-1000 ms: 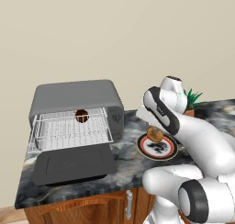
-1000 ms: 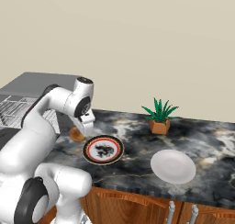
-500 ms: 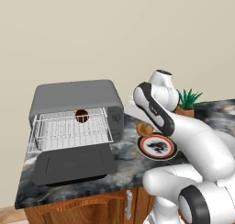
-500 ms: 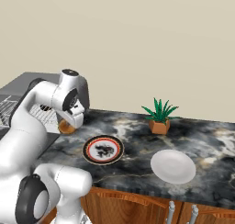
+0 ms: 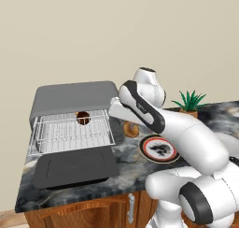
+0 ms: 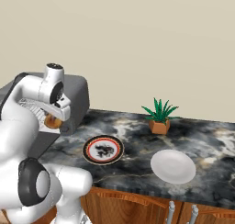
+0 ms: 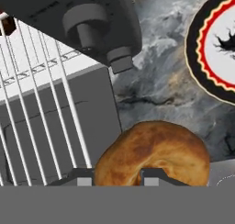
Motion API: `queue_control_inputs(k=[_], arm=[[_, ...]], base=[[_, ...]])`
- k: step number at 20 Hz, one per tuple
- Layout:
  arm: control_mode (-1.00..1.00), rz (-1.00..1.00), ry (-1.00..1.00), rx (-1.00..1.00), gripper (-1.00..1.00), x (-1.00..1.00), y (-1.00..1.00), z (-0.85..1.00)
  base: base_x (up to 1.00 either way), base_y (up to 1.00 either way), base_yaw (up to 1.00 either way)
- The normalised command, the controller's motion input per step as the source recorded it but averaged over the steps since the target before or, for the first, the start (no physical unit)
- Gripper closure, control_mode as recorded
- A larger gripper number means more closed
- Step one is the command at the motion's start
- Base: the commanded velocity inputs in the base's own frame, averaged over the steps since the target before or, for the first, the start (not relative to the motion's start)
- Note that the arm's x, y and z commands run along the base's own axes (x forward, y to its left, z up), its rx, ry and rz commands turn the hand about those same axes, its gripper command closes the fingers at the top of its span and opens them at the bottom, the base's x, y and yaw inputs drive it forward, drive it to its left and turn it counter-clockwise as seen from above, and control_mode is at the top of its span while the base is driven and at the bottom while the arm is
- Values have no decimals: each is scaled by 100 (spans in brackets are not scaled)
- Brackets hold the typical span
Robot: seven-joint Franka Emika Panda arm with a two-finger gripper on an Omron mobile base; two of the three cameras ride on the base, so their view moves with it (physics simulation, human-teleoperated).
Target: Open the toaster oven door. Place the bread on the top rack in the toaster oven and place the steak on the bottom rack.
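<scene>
You've got the bread pinched in the gripper, low centre of the hand view, beside the toaster oven. Door's down, steak already inside. Next, I reckon: swing left onto the top rack.

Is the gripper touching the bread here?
Touching. In the hand view, the gripper has both fingertips pressed against the bread, carrying it above the counter.

The arm covered only the top edge of the bread by the oven's right front corner. The patterned plate ran off the picture's right edge.
</scene>
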Motion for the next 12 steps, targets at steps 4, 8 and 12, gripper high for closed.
queue_control_inputs(k=[4,8,12], arm=[[-100,14,-10,0,100,13,57,-3],[-100,14,-8,0,100,26,43,2],[-100,13,-8,0,100,21,46,6]], base=[[0,0,0],[0,0,0],[0,0,0]])
